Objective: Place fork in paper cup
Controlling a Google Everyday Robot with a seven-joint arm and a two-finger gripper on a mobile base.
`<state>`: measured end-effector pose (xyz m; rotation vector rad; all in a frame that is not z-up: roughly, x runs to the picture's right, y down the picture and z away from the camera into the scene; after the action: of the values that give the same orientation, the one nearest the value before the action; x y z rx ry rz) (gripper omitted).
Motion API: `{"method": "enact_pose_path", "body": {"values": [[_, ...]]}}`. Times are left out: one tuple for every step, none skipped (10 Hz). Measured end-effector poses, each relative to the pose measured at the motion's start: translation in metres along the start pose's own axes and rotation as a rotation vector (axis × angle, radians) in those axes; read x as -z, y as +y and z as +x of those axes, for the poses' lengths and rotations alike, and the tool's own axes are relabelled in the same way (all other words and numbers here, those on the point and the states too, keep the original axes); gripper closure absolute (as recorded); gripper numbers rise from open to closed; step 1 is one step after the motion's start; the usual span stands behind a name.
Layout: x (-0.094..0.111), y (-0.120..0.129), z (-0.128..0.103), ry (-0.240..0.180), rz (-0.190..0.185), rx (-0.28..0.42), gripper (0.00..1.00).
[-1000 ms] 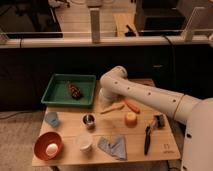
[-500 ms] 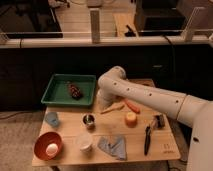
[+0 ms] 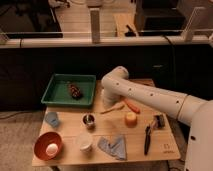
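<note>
The fork (image 3: 113, 108) is a thin pale tan utensil lying flat near the middle of the wooden table (image 3: 165, 150), just left of the orange carrot (image 3: 132, 105). The white paper cup (image 3: 84, 142) stands upright near the table's front edge, below the small metal cup (image 3: 88, 120). My gripper (image 3: 107, 101) hangs at the end of the white arm, right above the left end of the fork and mostly hidden by the arm's wrist. Nothing shows in the paper cup.
A green tray (image 3: 56, 98) with a dark object stands at the back left. An orange bowl (image 3: 40, 150) holding a white ball, a blue cup (image 3: 51, 118), a blue cloth (image 3: 112, 146), an orange cylinder (image 3: 130, 118), a brush (image 3: 159, 121) and a black-handled tool (image 3: 147, 137) lie around.
The arm has shifted only slightly, staying bent over the fork. The fork, the paper cup and the other objects have not moved.
</note>
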<state>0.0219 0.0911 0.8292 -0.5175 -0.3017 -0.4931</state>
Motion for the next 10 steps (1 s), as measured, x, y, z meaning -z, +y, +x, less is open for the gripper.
{"method": "enact_pose_path", "body": {"values": [[-0.004, 0.002, 0.015, 0.011, -0.003, -0.044, 0.37], [-0.007, 0.003, 0.029, 0.023, -0.003, -0.092, 0.27], [-0.014, 0.002, 0.038, 0.029, -0.01, -0.134, 0.21], [-0.019, 0.002, 0.039, 0.031, -0.015, -0.149, 0.2], [-0.025, 0.0, 0.038, 0.035, -0.021, -0.162, 0.2], [-0.031, -0.001, 0.035, 0.038, -0.029, -0.169, 0.2], [-0.035, -0.003, 0.032, 0.039, -0.032, -0.173, 0.2], [-0.038, -0.002, 0.033, 0.043, -0.039, -0.179, 0.2], [-0.041, 0.0, 0.034, 0.047, -0.045, -0.186, 0.2], [-0.043, 0.0, 0.035, 0.045, -0.046, -0.189, 0.2]]}}
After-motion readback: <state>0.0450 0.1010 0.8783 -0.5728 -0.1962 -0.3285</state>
